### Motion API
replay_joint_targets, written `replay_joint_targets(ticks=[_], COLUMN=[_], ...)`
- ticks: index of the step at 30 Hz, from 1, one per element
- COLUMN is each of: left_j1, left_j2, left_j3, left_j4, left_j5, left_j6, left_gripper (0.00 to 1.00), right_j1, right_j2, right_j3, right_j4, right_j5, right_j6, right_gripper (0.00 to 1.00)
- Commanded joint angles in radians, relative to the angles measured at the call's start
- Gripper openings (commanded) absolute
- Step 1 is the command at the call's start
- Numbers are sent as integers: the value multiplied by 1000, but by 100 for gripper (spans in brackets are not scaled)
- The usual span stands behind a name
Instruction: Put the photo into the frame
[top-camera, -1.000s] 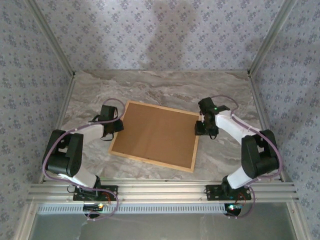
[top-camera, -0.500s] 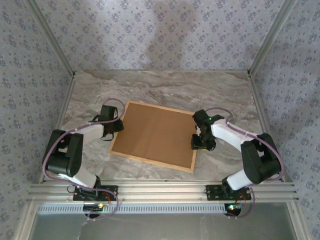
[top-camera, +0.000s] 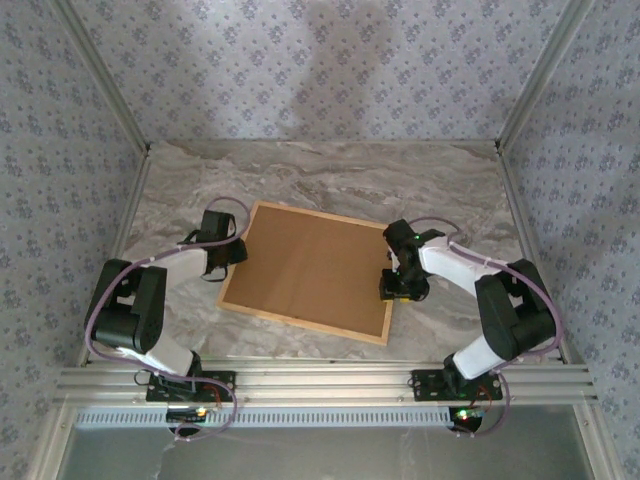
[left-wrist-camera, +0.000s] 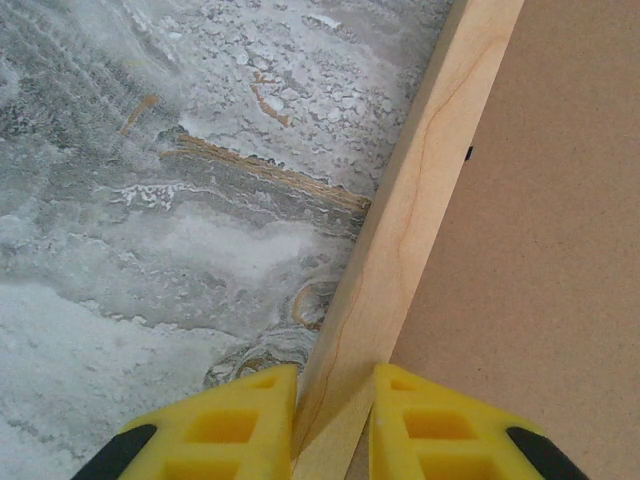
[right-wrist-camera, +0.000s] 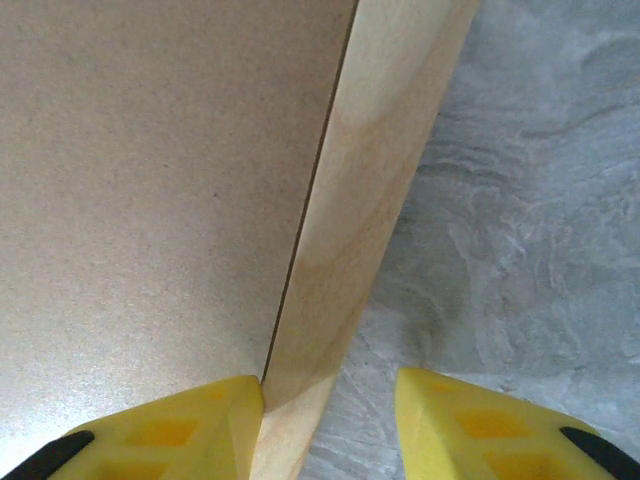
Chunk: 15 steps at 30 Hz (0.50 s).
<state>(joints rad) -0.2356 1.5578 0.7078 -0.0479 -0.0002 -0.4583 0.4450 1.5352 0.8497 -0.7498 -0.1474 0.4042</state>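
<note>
The frame (top-camera: 300, 322) of light tan wood lies flat on the marble table with a plain brown backing board (top-camera: 315, 265) inside its rails. The photo is hidden. My left gripper (top-camera: 238, 252) is at the frame's left rail. In the left wrist view the yellow fingers press both sides of that rail (left-wrist-camera: 410, 200), so the left gripper (left-wrist-camera: 335, 420) is shut on it. My right gripper (top-camera: 392, 285) straddles the right rail (right-wrist-camera: 370, 170). The right gripper (right-wrist-camera: 330, 420) is open: one finger touches the rail's inner edge over the board (right-wrist-camera: 150, 180), the other stands apart over the table.
Grey marble tabletop (top-camera: 330, 180) stretches behind the frame and at both sides. Patterned walls and metal posts (top-camera: 525, 90) close in the back and sides. A metal rail (top-camera: 320, 380) with the arm bases runs along the near edge.
My right gripper has slid along the right rail toward the near edge and its jaws have narrowed. The left gripper and the frame have stayed put.
</note>
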Motion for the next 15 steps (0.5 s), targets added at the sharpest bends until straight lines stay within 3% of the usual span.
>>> replay_joint_targets(ticks=[1,15], left_j1=[-14,-51], left_j2=[42,-18], left_j3=[-54,-108], left_j4=[-132,-90], left_j5=[46,55], left_j6=[-31,-94], left_gripper=[23,22], right_j1=[-1,-69], right_j2=[31,165], right_j3=[-10,174], right_j4=[24,75], right_j5=[-22,-83], right_j6=[16,-51], right_gripper=[42,35])
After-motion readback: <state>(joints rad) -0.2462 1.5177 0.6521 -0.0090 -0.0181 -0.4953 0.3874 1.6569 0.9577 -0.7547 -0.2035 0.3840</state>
